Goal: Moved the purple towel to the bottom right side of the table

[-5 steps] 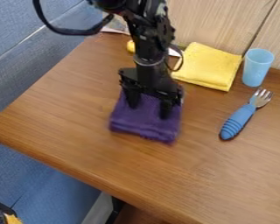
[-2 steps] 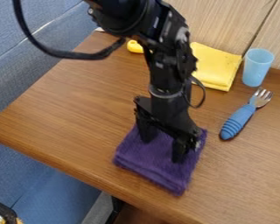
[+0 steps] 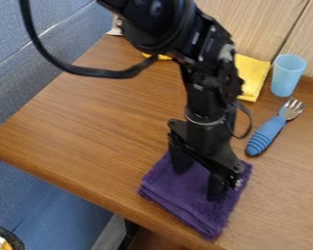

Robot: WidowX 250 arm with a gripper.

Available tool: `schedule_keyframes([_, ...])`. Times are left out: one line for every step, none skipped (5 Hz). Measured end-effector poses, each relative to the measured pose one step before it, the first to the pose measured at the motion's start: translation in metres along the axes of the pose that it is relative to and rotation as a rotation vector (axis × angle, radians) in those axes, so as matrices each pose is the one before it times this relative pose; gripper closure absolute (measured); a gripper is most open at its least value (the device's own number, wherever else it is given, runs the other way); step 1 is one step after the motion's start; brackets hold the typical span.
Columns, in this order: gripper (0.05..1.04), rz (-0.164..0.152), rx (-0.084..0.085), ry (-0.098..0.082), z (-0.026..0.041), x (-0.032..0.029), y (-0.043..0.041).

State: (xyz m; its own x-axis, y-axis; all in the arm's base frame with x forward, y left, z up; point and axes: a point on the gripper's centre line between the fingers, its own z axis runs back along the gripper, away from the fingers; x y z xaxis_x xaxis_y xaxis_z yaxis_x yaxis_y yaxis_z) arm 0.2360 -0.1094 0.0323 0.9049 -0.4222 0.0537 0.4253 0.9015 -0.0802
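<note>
End effector [image 3: 198, 185]: we hold its fingers apart, down on the towel | purple towel [image 3: 182, 195]: flat on the bench [image 3: 97, 141], by its near edge | blue-handled fork [image 3: 266, 135]: right

So the black arm [image 3: 211, 88] runs off the top and blocks part of the yellow cloth [image 3: 252, 73] plus some yellow thing [image 3: 163, 57], no clue what. Gripper [image 3: 198, 185] covers some purple towel [image 3: 185, 200]. Bottom-left gadget's [image 3: 8, 237] cut off, can't identify it.

The tabletop [image 3: 100, 122] leaves a broad lane at the view's left; fork [image 3: 269, 133] and cup [image 3: 288, 75] obstruct the right, and yellow cloth [image 3: 253, 78] seemingly continues behind the arm [image 3: 208, 90].
</note>
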Motion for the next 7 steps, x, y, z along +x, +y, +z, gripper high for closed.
schedule_keyframes([0.083, -0.0299, 0.0051, -0.0083, 0.00054, 0.00301, -0.00932])
schedule_keyframes([0.083, 0.0072, 0.0153, -0.0075, 0.0019, 0.00308, 0.00198])
schedule_keyframes([0.083, 0.0071, -0.0003, -0.0175, 0.00645, 0.0024, 0.0019])
schedule_keyframes([0.083, 0.0134, 0.0097, -0.0317, 0.01093, 0.00437, 0.00243])
schedule_keyframes([0.083, 0.0064, 0.0021, -0.0473, 0.01686, 0.00801, -0.00055])
schedule_keyframes([0.083, 0.0112, -0.0107, -0.0479, 0.01864, 0.00899, -0.003])
schedule_keyframes([0.083, 0.0073, -0.0046, -0.0392, 0.01966, 0.00793, 0.00069])
